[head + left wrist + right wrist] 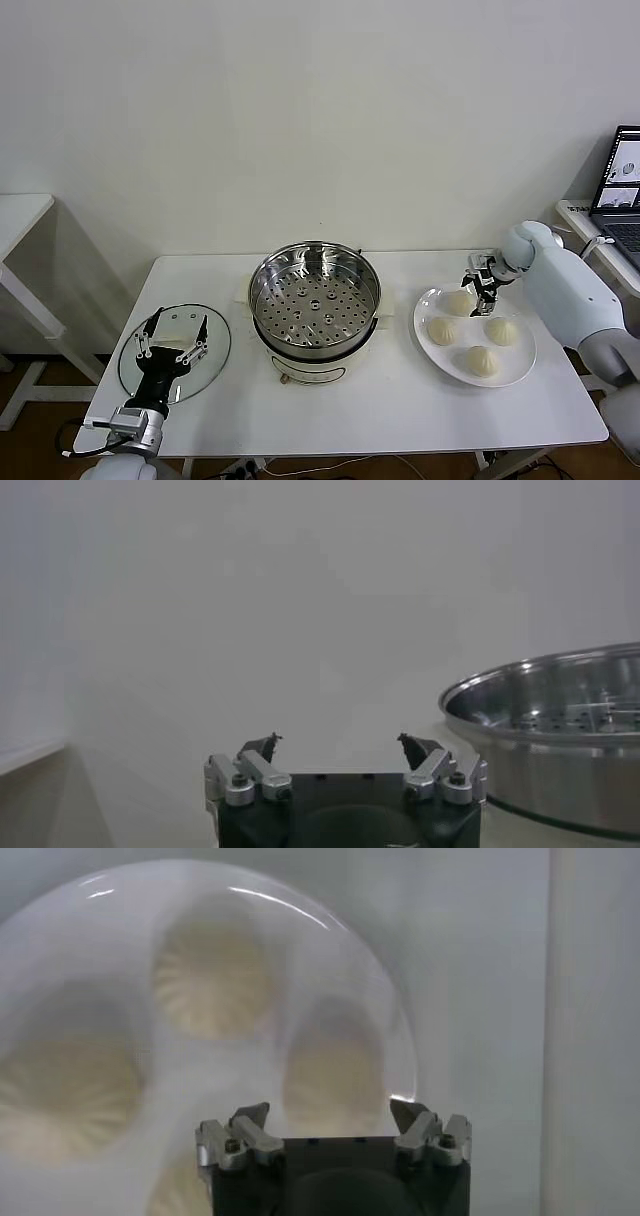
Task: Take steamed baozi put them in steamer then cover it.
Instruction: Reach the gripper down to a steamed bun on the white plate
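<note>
Baozi sit four to a flat white plate [520, 368] on the robot's right side of the bench [400, 410]: one at the back [459, 302], one at the left [441, 330], one at the right [501, 331], one nearest the front edge [482, 361]. None is in the steamer [314, 296] yet; its perforated tray is bare, and it stands mid-bench, well apart from the plate. The cover [215, 355] lies flat on the bench at the robot's left.

The right pincer [484, 281] hangs just above the back of the plate, near the rear bun, with its fingers spread wide and nothing between them. In the right wrist view the buns lie spread below the fingertips [252, 1118], the closest bun [335, 1080] roughly between the two tips.

The step in hand looks like the first pick. To do it well, I would centre the pincer over one bun so both tips straddle its widest part, come straight down without brushing its neighbours, and close gently: the dough is likely soft and will dent or tear under a hard squeeze. Gripping low on the sides rather than on the pleated crown should hold better. Starting with the rear bun keeps the arm clear of the others.

The left pincer [172, 338] waits over the cover, fingers apart and holding nothing.
</note>
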Robot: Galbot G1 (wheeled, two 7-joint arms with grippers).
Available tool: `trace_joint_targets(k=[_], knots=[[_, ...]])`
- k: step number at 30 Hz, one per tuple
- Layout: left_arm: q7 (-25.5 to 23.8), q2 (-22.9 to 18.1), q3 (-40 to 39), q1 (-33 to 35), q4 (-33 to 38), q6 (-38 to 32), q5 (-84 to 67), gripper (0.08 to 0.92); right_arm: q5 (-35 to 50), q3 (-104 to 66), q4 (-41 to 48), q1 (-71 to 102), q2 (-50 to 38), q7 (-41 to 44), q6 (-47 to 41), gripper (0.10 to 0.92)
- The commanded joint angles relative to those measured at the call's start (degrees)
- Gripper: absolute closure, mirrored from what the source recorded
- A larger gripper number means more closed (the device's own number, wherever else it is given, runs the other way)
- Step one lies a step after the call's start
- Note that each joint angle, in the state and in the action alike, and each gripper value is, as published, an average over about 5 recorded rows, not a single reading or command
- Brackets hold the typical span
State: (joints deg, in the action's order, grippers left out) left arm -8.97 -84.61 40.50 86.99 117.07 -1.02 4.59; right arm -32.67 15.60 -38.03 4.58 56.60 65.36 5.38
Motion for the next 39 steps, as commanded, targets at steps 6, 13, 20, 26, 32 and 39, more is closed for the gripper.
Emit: trace_joint_targets(k=[6,13,20,26,32,39], knots=[[0.0,0.1,0.1,0.5,-0.1,-0.4,0.5,0.177,-1.2,-1.2,1.8,-0.1,1.1,-0.7,0.0,0.203],[0.0,0.1,0.2,0.7,0.2,-0.5,0.5,0.177,-1.7,-1.6,2.1,0.3,1.2,-0.8,-0.1,0.203],[0.0,0.1,0.2,0.8,0.3,-0.6,0.5,0.177,-2.3,-2.1,2.5,0.4,1.5,-0.9,-0.1,0.203],[0.0,0.0,0.3,0.8,0.1,-0.7,0.5,0.177,-3.0,-2.6,2.7,0.9,1.8,-1.2,0.0,0.217],[0.0,0.0,0.1,0.7,0.0,-0.7,0.5,0.177,-3.2,-3.0,2.7,1.2,2.0,-1.8,0.0,0.276],[0.0,-0.1,-0.1,0.6,-0.2,-0.7,0.5,0.177,-2.8,-2.8,2.2,1.1,1.8,-2.1,0.1,0.295]])
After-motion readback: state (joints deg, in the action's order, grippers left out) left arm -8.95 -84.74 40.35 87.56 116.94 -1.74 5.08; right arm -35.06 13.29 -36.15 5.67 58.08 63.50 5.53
